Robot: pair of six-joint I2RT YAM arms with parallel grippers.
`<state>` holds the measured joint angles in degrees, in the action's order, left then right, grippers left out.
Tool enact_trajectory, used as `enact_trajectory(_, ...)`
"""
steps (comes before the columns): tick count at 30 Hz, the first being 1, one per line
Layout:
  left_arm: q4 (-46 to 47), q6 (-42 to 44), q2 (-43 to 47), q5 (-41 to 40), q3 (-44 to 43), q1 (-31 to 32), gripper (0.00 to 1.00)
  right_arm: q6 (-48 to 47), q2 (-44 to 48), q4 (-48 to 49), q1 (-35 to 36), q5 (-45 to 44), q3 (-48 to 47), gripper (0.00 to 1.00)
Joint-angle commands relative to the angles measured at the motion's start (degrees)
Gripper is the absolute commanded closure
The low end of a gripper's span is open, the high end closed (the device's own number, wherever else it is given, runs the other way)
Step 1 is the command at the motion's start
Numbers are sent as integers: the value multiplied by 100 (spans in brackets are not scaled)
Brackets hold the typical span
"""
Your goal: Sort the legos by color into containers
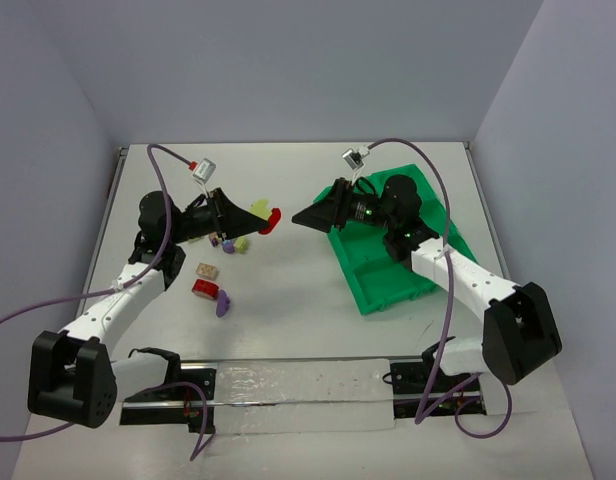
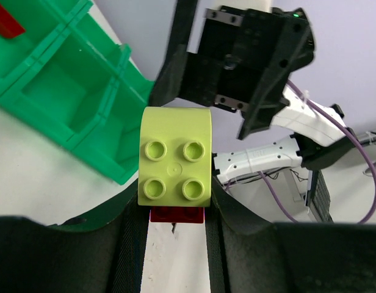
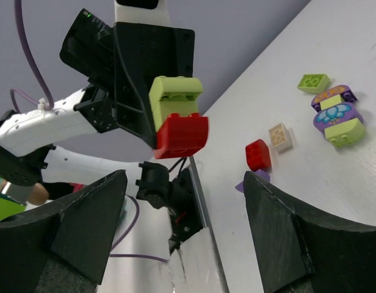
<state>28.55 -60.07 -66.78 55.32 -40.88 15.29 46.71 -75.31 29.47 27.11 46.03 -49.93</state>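
Yellow-green lego (image 2: 176, 155), joined to red lego (image 2: 177, 214), sits clenched in the left gripper (image 1: 256, 214); right gripper (image 3: 185, 177) released, facing them.

Yellow-green brick (image 3: 174, 93) with four studs is stuck to a red brick (image 3: 183, 135); the pair is held in the air by the left gripper (image 1: 253, 213). Loose legos are scattered on the surface: cream brick (image 3: 279, 137), second red brick (image 3: 258, 154), purple piece (image 1: 223, 300), flat yellow-green piece (image 3: 313, 82), purple/yellow-green stack (image 3: 337, 119). Green tray (image 1: 388, 275) is set askew at right.
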Motion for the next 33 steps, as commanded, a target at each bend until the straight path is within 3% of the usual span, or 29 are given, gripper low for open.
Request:
enact_trajectory(1,849,-245,200,282,-17,18,100,702,-211,991,19,377,-52,18)
enact_trajectory(20,772,-180,347,257,144,33,100,904,-839,1447,587,738,-643,27)
enact_trajectory(26,850,-198,429,234,212,31,100,936,-994,1451,628,811,-772,42)
enact_trajectory(33,891,-190,542,295,282,27,100,992,-1090,1534,646,780,-755,40)
